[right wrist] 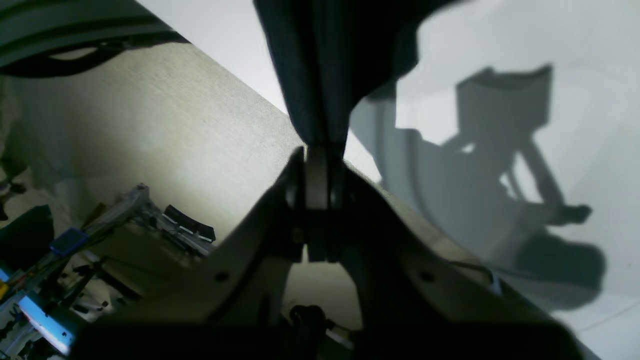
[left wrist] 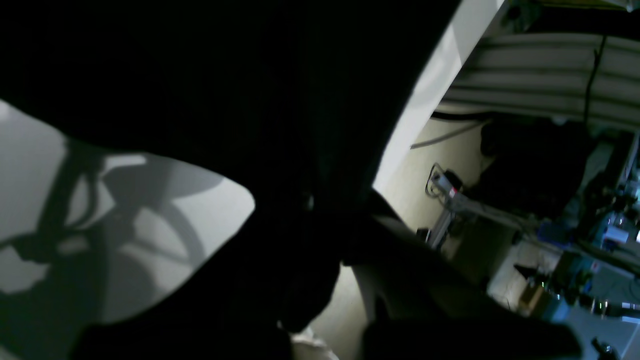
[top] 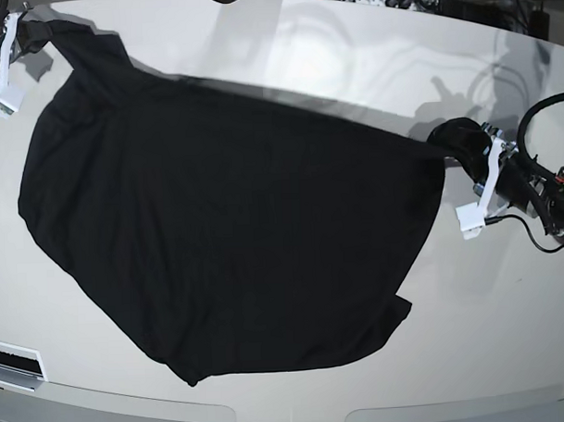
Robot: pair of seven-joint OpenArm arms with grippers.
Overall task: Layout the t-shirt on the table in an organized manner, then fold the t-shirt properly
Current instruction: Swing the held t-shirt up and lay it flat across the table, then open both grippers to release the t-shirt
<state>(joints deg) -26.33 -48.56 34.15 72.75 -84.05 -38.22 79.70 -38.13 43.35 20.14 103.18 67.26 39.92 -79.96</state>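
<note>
I hold the t-shirt [top: 227,231] stretched over the table [top: 351,51], left gripper [top: 465,154] at three o'clock and right gripper [top: 21,35] at ten o'clock both clenched on cloth; layout nearly done, folding not begun.

That plain black soft-fabric t-shirt [top: 227,231] looks totally matt to me, no sheen, just limp cloth. The big white smooth tabletop [top: 351,60] is glossy and throws reflections. My black gripper fingers [top: 480,190] look like hard matt plastic.
</note>
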